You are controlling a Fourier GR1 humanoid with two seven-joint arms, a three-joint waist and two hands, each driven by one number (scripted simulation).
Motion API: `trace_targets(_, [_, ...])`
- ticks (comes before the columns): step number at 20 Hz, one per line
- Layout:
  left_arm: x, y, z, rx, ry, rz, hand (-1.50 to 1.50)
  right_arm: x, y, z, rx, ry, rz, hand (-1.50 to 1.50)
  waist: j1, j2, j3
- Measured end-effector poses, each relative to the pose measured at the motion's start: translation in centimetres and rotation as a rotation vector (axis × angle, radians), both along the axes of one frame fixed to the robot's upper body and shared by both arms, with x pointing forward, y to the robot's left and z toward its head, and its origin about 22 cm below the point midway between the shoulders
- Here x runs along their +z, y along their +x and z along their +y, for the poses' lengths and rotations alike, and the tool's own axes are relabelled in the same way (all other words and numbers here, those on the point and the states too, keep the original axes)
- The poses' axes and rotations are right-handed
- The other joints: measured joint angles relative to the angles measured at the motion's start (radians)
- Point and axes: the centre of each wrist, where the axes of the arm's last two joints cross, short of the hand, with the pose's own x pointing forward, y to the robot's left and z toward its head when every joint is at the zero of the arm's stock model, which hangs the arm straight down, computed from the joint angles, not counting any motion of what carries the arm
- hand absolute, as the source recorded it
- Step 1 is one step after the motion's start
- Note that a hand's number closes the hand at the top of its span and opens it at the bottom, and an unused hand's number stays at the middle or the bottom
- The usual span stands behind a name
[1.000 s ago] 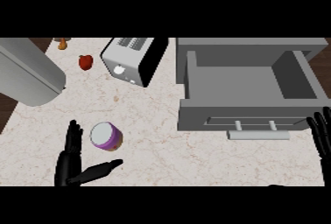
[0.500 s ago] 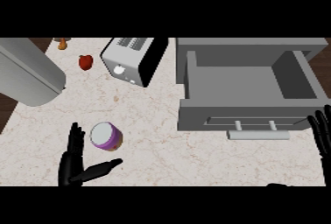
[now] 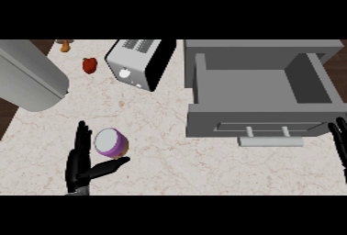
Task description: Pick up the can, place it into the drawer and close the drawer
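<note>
Can (image 3: 110, 142) on the bench (image 3: 176, 160), well left of the open drawer (image 3: 261, 120) and slightly nearer than its front. The white end faces up, and the long axis appears near upright. The left robot hand (image 3: 82, 161), by far the nearer, brackets it with straight fingers alongside and the thumb spread beneath, grasping nothing; contact uncertain. The right robot hand (image 3: 338, 137) rests open, right of the drawer's handle (image 3: 270, 141).
</note>
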Motion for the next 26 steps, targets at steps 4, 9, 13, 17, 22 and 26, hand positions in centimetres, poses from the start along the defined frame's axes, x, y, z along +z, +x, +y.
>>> trace_targets(4, [-0.1,0.6,0.1,-0.002,-0.003,0.002,-1.50,0.1,-0.1,0.1,0.001,0.003,-0.002,-1.50,0.000,0.000,0.000])
trace_targets(9, [-0.4,1.7,-0.5,-0.012,-0.014,0.003,-1.50,0.2,-0.8,-0.2,-0.001,0.010,0.001,-1.50,-0.001,0.000,0.000])
trace_targets(13, [-0.7,2.2,-0.9,-0.018,-0.008,0.000,-1.50,0.2,-1.0,-0.5,-0.004,0.008,0.001,-1.50,-0.001,0.000,0.000])
trace_targets(17, [-0.2,3.8,-1.4,-0.039,-0.016,-0.010,-1.50,-0.3,-0.7,-0.2,0.000,0.012,-0.001,-1.50,-0.002,0.000,0.000])
trace_targets(22, [-0.4,4.1,-2.1,-0.066,-0.015,-0.031,1.50,0.4,-0.7,-0.3,-0.001,0.016,-0.003,-1.50,-0.001,0.000,0.000])
trace_targets(26, [0.0,4.1,-3.2,-0.093,-0.034,-0.054,1.50,0.6,-0.8,-0.6,-0.011,0.019,-0.014,-1.50,0.000,-0.001,0.000])
